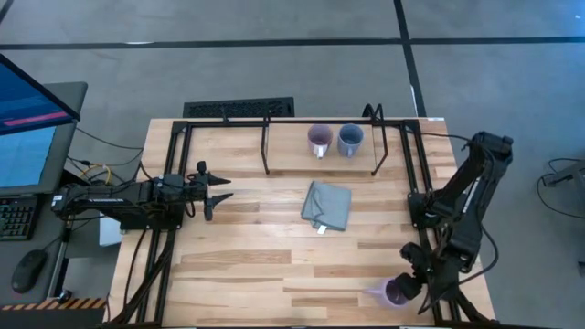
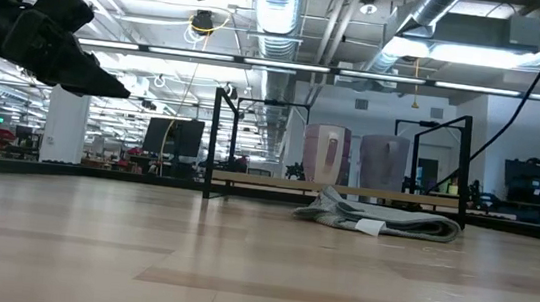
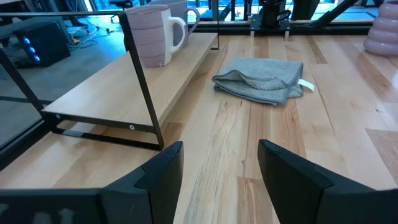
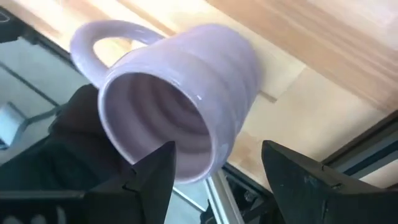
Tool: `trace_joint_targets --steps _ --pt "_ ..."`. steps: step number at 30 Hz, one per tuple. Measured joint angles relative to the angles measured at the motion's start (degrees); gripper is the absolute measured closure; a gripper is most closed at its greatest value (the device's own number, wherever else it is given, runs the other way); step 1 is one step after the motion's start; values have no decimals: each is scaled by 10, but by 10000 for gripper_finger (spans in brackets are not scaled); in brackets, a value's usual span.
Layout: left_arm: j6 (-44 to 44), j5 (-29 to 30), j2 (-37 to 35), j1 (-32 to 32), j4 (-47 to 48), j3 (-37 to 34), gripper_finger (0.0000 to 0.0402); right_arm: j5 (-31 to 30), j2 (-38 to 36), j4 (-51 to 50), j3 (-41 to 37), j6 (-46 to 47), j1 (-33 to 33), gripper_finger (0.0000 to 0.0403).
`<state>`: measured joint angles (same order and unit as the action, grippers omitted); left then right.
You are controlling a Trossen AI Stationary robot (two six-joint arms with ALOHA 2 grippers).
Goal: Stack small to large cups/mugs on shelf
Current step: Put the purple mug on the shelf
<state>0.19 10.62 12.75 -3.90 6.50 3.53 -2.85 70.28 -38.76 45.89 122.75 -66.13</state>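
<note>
The left gripper (image 1: pixel 222 196) hangs level over the table's left side, fingers spread apart. The right gripper (image 1: pixel 402 285) sits low at the near right corner, its fingers parted.

Light wooden plank desk (image 1: pixel 247 265) as landmark. Grey folded cloth (image 1: pixel 326 205) with small white tag lies flat near desk centre. Black keyboard (image 1: pixel 239 108) on grey floor beyond desk far edge. Blue-lit monitor (image 1: pixel 27 128), black mouse (image 1: pixel 29 268) beside desk's left end.

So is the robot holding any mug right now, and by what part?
The left hand holds nothing. The purple mug is tilted right by the right hand, but it is not gripped.
</note>
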Motion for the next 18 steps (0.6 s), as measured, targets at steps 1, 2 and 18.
trace_joint_targets --steps 1,2,18 --pt "0 0 0 0 0 0 203 0 5 2 0 3 0 143" --pt "0 0 0 0 0 0 203 0 10 3 0 3 0 143" --pt "9 2 0 0 0 0 203 -36 30 119 0 -145 0 143"
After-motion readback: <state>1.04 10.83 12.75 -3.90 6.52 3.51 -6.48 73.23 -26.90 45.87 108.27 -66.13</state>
